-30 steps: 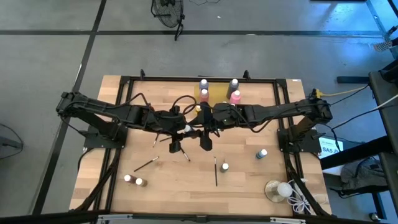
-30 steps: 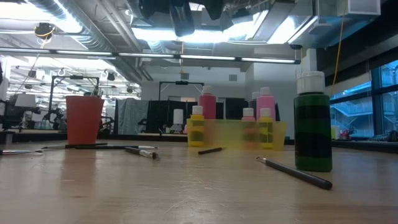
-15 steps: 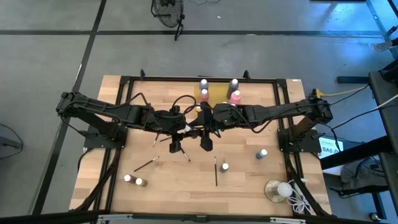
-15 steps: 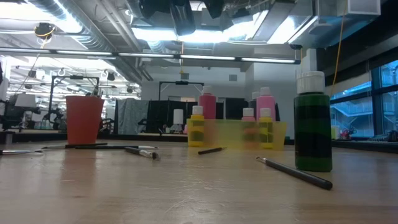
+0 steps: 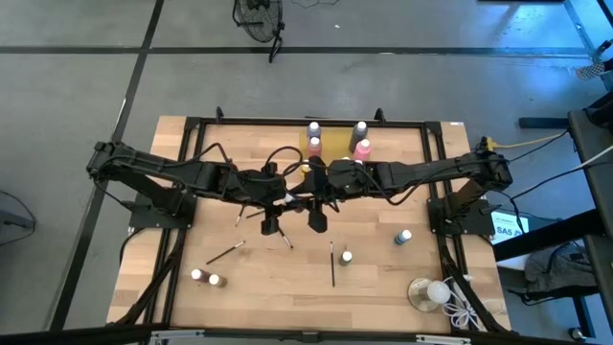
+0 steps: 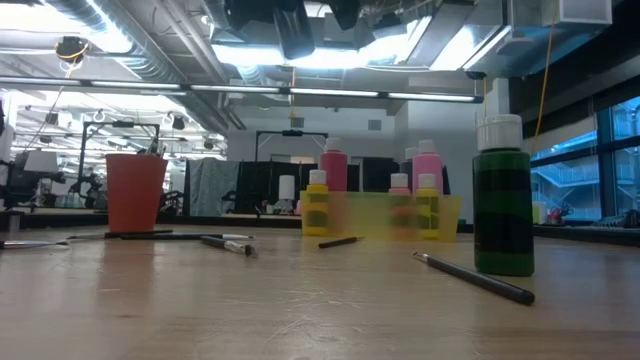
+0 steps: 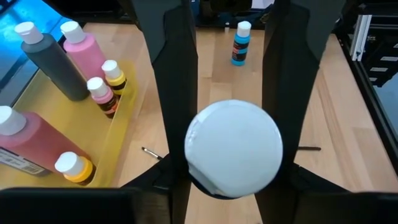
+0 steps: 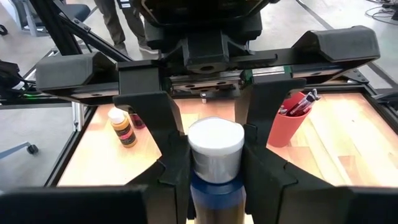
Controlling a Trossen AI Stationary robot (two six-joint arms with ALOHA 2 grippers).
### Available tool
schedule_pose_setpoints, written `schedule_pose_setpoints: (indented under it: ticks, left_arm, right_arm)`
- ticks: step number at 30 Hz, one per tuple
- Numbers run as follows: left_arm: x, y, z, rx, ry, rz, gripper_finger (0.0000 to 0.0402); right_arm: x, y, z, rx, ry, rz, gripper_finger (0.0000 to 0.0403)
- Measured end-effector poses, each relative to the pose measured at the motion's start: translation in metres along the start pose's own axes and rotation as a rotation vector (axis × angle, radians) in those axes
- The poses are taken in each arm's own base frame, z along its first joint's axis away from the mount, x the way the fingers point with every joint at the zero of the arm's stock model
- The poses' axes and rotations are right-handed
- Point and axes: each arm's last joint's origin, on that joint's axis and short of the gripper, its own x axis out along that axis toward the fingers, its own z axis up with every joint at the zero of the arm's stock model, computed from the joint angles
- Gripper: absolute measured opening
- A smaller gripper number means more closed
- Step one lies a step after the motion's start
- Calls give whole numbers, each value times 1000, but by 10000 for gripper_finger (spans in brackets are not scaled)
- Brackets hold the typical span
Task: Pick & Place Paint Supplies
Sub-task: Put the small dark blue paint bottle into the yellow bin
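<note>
Both pincers hang close together over the middle of the table (image 5: 383, 278), both pinching the same bottle by the neck just under its white cap. The left pincer (image 7: 228, 155) has its two dark fingers (image 7: 180, 93) pressed on either side of a white-capped bottle (image 7: 233, 149), seen from above so that only the round cap shows; its colour cannot be told from there. The right pincer (image 8: 214, 155) clamps the same bottle, blue with a white cap, held upright between its fingers. Gripping below the cap probably keeps the bottle vertical and gives the fingers a shoulder to catch on, so neither slips during carrying.

A yellow tray (image 5: 335, 146) sits at the far edge of the table, just beyond the two pincers, and already holds several bottles: tall pink ones (image 5: 362, 149), a grey one and small yellow ones (image 7: 114, 73). That grouping suggests the tray is the collecting place, and the arms seem to be held in front of it, ready to lower.

Much is left loose on the table: a small blue bottle (image 5: 404, 236), a white-capped bottle (image 5: 346, 257) beside a brush (image 5: 332, 264), two tiny bottles (image 5: 205, 278) near the left front, and another brush (image 5: 223, 253). A red cup (image 6: 135, 192) with brushes stands to one side.
</note>
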Motion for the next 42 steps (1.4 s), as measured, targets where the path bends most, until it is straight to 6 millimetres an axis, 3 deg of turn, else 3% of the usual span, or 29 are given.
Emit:
schedule_pose_setpoints:
  ticks: [21,30,36,42]
  left_arm:
    - [0,1,-2,-9,24,16,143]
    - [-2,0,1,-9,6,2,145]
    - [-5,1,3,41,-15,13,169]
    - [-20,4,9,31,-73,39,207]
  right_arm:
    - [1,0,-1,1,9,-4,112]
    - [-9,0,3,2,2,-24,112]
    - [-21,-1,5,6,30,-54,108]
    - [-32,-2,1,20,83,-109,108]
